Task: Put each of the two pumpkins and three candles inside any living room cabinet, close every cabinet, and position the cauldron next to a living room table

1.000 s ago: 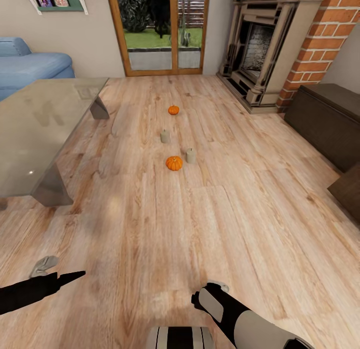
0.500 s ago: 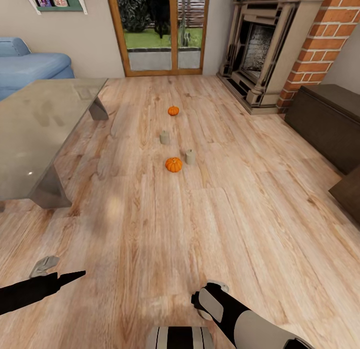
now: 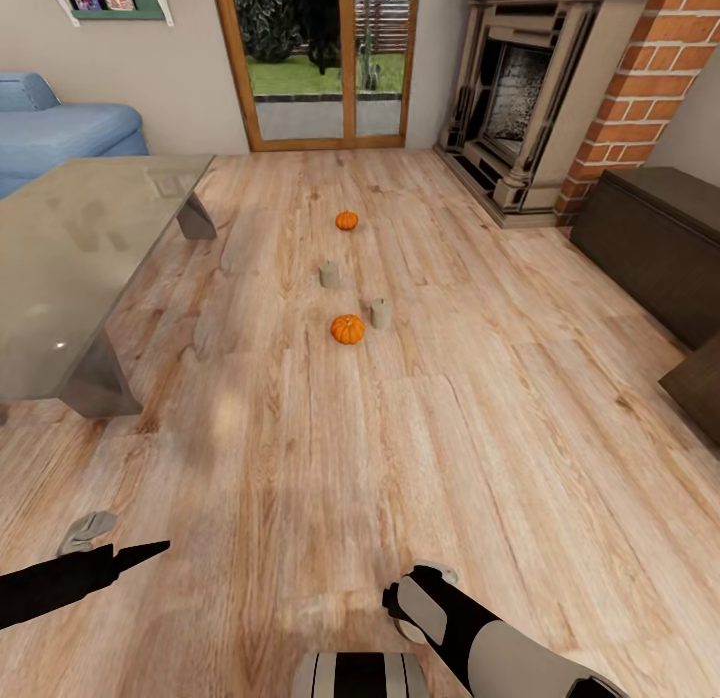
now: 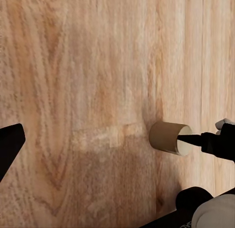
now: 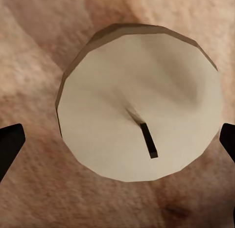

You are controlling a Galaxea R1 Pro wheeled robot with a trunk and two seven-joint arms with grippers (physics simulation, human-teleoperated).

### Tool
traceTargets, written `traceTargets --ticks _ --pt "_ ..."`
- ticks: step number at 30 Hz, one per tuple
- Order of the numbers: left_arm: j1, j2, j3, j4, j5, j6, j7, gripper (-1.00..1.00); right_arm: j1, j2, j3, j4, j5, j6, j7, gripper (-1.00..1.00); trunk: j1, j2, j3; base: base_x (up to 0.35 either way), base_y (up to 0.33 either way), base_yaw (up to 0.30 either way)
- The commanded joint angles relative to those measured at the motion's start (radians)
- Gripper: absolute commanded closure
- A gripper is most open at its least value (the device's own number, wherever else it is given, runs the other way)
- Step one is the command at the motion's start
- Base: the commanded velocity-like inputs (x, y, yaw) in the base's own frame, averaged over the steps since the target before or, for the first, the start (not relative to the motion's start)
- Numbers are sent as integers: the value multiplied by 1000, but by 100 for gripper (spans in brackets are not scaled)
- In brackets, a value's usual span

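My right hand (image 5: 117, 140) hangs spread wide over a candle (image 5: 139, 108) mid-frame, nothing grasped; I judge it must drop and clench for the candle.

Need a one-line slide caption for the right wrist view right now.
Right tool open, poised directly above an upright candle on the wood floor, wick visible.

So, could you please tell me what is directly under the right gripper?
A candle stands upright on the wooden floor beneath the right gripper, its pale top and dark wick facing up between the open fingers. The floor patch under the candle is covered.
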Motion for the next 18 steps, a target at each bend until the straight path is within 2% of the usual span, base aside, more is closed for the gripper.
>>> traceTargets --ticks 1,10,13,18 --pt "0 0 1 0 0 5 -3 -100 -1 0 4 -1 -2 5 -5 -100 0 0 -1 0 0 0" --pt "0 1 1 0 0 5 -3 -100 -1 0 4 0 -2 -17 -5 -100 1 -1 -8 0 0 0" --pt "0 1 0 0 0 5 -3 -100 -1 0 4 1 -3 -20 -5 -100 2 -1 -20 0 0 0" --pt "0 1 0 0 0 5 -3 -100 -1 0 4 1 -2 -21 -5 -100 2 -1 -20 0 0 0"
